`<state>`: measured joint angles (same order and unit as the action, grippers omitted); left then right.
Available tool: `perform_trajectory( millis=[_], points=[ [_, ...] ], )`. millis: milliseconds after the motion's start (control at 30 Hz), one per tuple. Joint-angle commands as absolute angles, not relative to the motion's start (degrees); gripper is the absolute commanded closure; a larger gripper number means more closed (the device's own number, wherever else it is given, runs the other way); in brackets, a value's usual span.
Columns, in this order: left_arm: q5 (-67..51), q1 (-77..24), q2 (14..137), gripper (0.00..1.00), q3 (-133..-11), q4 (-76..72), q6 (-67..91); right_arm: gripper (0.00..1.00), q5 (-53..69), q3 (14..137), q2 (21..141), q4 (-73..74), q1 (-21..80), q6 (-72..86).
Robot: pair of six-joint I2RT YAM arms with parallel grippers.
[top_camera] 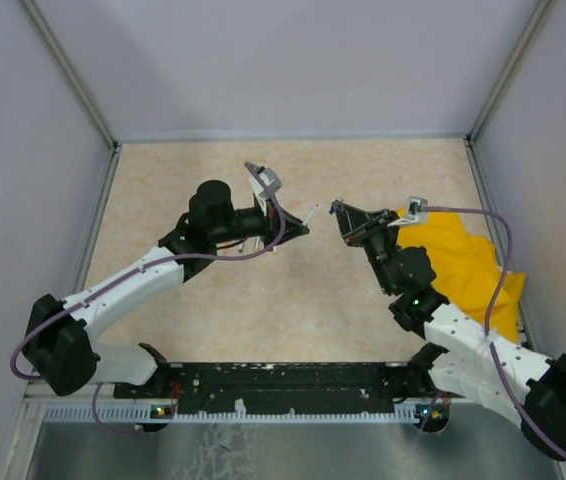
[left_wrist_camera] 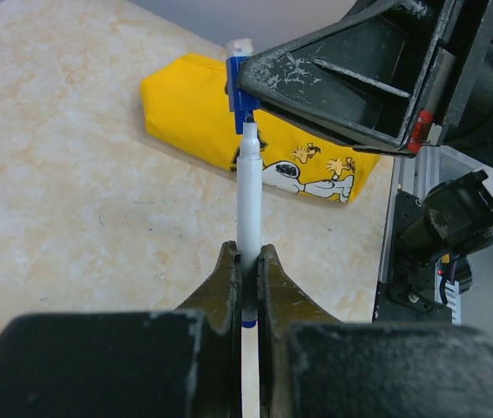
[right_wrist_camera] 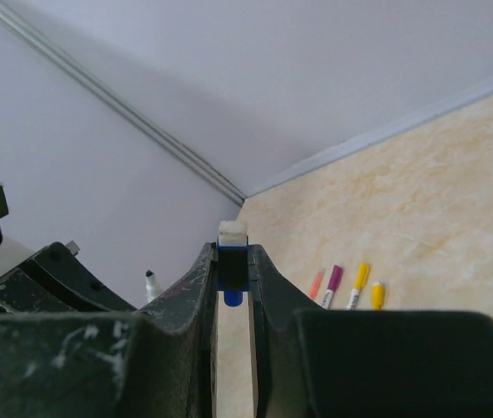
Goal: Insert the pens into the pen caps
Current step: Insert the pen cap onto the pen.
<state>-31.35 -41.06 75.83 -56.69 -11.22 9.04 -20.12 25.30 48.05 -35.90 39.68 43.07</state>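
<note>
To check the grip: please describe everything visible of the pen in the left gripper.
The pen is thin, with a pale grey-white barrel, plastic by its look, a narrower neck and a dark tip. A blue band shows at the grip. The left gripper is shut on its barrel, tip pointing at the blue cap in the right gripper, not yet inside.

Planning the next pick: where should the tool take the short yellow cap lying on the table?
Probably across the round sides of the yellow cap, from above: it lies flat, apart from the yellow-topped pen beside it, so a finger fits either side and both ends stay free.
</note>
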Motion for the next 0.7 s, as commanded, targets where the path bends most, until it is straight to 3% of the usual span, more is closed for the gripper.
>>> perform_trajectory(
  millis=[0,667],
  points=[
    [-34.44,-41.30,74.27,1.00,-56.16,-14.76,8.61,1.00,-18.44,29.33,51.13,-49.16,39.60,42.30],
    [-34.45,-41.24,74.50,1.00,-56.43,-14.55,8.62,1.00,-14.18,30.51,54.65,-55.56,39.60,44.62]
  ],
)
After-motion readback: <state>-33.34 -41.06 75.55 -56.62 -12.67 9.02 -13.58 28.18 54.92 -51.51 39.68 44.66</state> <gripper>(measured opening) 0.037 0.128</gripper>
